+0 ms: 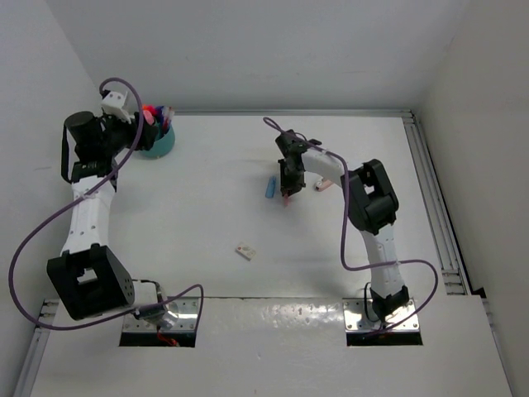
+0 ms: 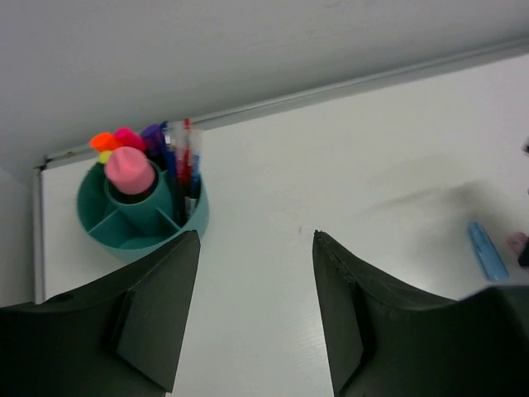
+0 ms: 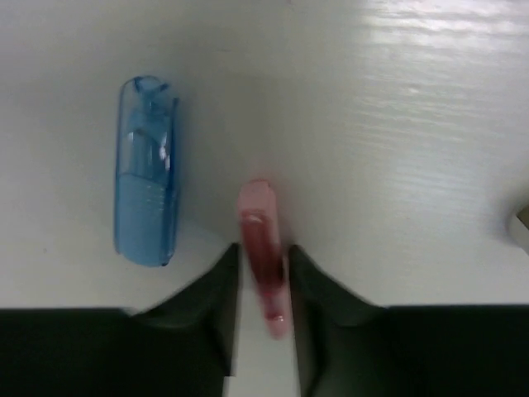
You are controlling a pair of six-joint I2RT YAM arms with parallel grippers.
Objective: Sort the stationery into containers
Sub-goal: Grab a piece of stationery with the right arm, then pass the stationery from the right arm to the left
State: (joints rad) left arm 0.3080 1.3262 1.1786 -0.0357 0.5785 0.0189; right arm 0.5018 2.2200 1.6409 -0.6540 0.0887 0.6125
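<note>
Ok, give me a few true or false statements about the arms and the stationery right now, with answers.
1. The left end effector holds a pen. False: it is open and empty, near the cup.
2. The right end effector grips a pink piece. True.
3. The blue piece is inside the cup. False: it lies on the table beside the pink piece.
4. The cup holds a pink tube and pens. True.
</note>
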